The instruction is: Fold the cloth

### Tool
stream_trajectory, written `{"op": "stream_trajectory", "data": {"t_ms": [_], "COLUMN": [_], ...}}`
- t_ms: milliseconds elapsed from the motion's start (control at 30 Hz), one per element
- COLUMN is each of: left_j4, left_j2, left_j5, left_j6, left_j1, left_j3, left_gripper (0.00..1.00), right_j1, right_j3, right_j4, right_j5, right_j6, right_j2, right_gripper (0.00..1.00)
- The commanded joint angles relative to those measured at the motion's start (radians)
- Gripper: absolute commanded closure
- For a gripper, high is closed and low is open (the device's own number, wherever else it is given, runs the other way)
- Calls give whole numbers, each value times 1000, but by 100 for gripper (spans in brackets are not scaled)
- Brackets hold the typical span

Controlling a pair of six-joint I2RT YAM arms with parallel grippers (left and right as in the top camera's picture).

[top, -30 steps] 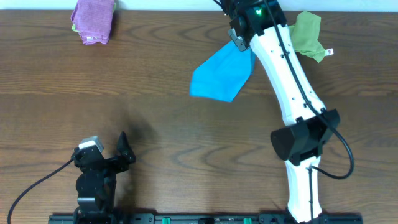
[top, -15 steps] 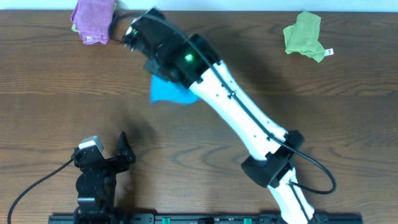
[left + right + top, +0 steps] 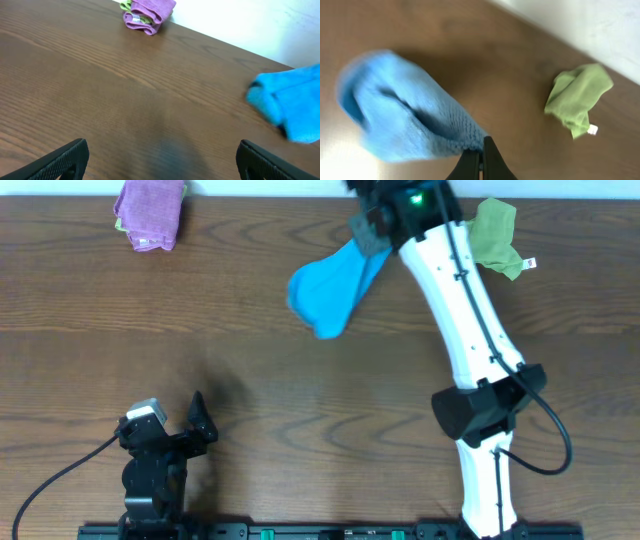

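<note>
Wooden table (image 3: 300, 400); wrist and overhead views show right end effector (image 3: 481, 151) pinching cloth (image 3: 395, 110).

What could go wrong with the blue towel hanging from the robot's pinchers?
1. The right gripper pinches only an edge of the cloth, so it may slip out.
2. The cloth hangs bunched, not flat, so any fold might come out crooked.
3. The green cloth lies close to that arm and could get bumped.
</note>
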Motion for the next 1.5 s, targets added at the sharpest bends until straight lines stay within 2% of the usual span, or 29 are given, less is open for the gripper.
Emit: {"op": "stream_trajectory", "data": {"t_ms": [0,167,233,333,467,533,633,767,867,967,1000,1033,1067,1200,1300,1367,1467], "left_j4": [-10,-10,-10,-10,-10,-10,-10,-10,-10,-10,-10,-10,-10,-10,-10,-10,-10], "left_j2": [-6,-6,-6,-6,-6,-6,-6,-6,-6,-6,-6,-6,-6,-6,-6,-6,-6], "left_j5": [0,0,0,0,0,0,0,0,0,0,0,0,0,0,0,0,0], "left_j6": [-11,-11,-11,-11,-11,-11,-11,-11,-11,-11,-11,-11,-11,-11,-11,-11,-11], "left_j1": [4,4,4,4,4,4,4,4,4,4,4,4,4,4,4,4,4], "left_j3": [-20,-20,-20,-20,-20,-20,-20,-20,-20,-20,-20,-20,-20,-20,-20,-20,-20], "left_gripper": [5,5,5,5,5,5,5,4,5,5,5,5,5,5,4,5,5], "right_j1": [-53,-150,-158,-131,4,68,140,137,80,-8,-32,-47,-61,-78,-67,-37,19], "right_j3": [16,24,32,32,33,42,80,136,146,128,113,103,95,90,71,0,-148], "right_j4": [105,315,331,293,239,249,253,196,76,-89,-116,-131,-148,-194,-202,-203,-133], "right_j5": [1,-12,-129,-427,-737,-789,-790,-734,-594,-328,-276,-265,-265,-269,-327,-439,-450], "right_j6": [140,295,294,293,212,172,137,64,63,66,65,64,64,50,-30,-105,-166], "right_j2": [-25,-25,-25,-25,-26,-27,-34,-48,-48,-47,-47,-47,-47,-47,-45,-45,-45], "right_gripper": [99,99,99,99,98,98,99,99,99,99,67,24,1,1,1,1,1]}}
